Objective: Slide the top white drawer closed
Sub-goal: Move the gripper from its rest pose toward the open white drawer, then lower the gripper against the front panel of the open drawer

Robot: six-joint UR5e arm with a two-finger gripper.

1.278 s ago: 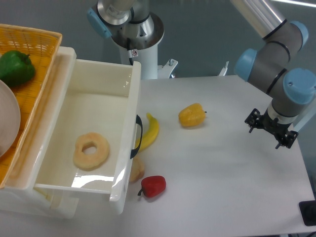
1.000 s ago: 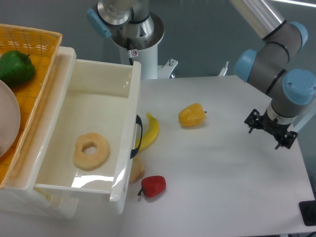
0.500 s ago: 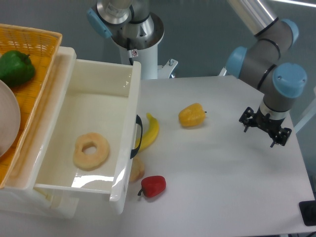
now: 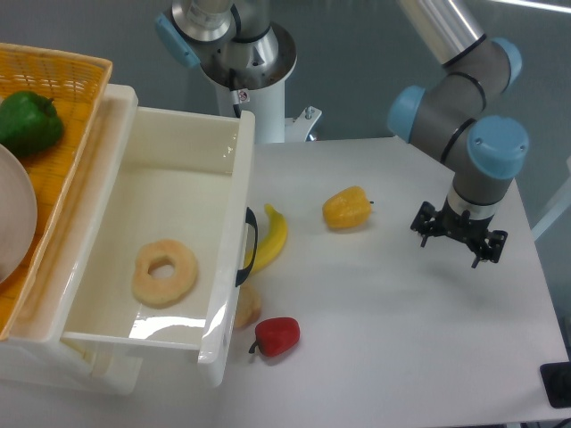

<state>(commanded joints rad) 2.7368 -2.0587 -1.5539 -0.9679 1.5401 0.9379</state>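
I see the top white drawer [image 4: 169,223] pulled well out at the left side of the counter [image 4: 401,357], a deep glossy white box with its curved black handle [image 4: 249,246] on the front panel facing right. Inside it lies one pale ring-shaped doughnut [image 4: 165,272], near the front left of the floor. An orange wicker basket [image 4: 62,107] sits on top of the cabinet at far left, holding a green pepper [image 4: 28,122]. Just beside the handle a banana [image 4: 273,238] lies on the counter, with a red pepper [image 4: 277,336] lower down near the drawer's front corner and a yellow pepper [image 4: 347,207] further right. My gripper [image 4: 458,237] hangs over the right part of the counter, well apart from the drawer, pointing downward off the blue-capped wrist joint. It holds nothing, and I cannot tell from this view how far apart its fingers stand.
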